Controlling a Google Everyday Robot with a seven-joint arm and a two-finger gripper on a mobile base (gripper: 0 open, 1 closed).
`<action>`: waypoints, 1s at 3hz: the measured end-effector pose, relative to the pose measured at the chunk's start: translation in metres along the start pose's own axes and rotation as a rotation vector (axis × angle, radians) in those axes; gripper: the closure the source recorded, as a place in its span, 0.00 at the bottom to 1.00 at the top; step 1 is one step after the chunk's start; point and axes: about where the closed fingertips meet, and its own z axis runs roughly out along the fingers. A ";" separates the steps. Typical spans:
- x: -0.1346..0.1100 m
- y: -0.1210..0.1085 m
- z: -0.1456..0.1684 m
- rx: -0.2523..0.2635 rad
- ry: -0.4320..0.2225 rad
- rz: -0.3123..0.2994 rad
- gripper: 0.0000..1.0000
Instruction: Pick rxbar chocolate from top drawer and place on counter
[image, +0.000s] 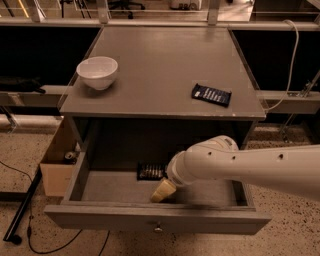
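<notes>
The rxbar chocolate (149, 171) lies flat on the floor of the open top drawer (155, 218), near its back middle; its right end is hidden by my arm. My gripper (163, 192) reaches down into the drawer from the right. Its cream tip sits just in front of and slightly right of the bar, close to the drawer floor. I cannot tell whether it touches the bar. The counter (160, 60) is the grey cabinet top above the drawer.
A white bowl (97, 72) stands on the counter's left front. A bluish-black wrapped bar (211, 94) lies on its right front. A cardboard box (59, 165) sits on the floor left of the cabinet, with cables by it. My white arm (250, 167) crosses the drawer's right side.
</notes>
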 end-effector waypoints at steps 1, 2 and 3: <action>0.003 -0.003 0.005 0.006 0.004 -0.037 0.00; 0.007 -0.005 0.011 0.018 0.012 -0.082 0.00; 0.001 -0.008 0.020 0.013 0.028 -0.113 0.00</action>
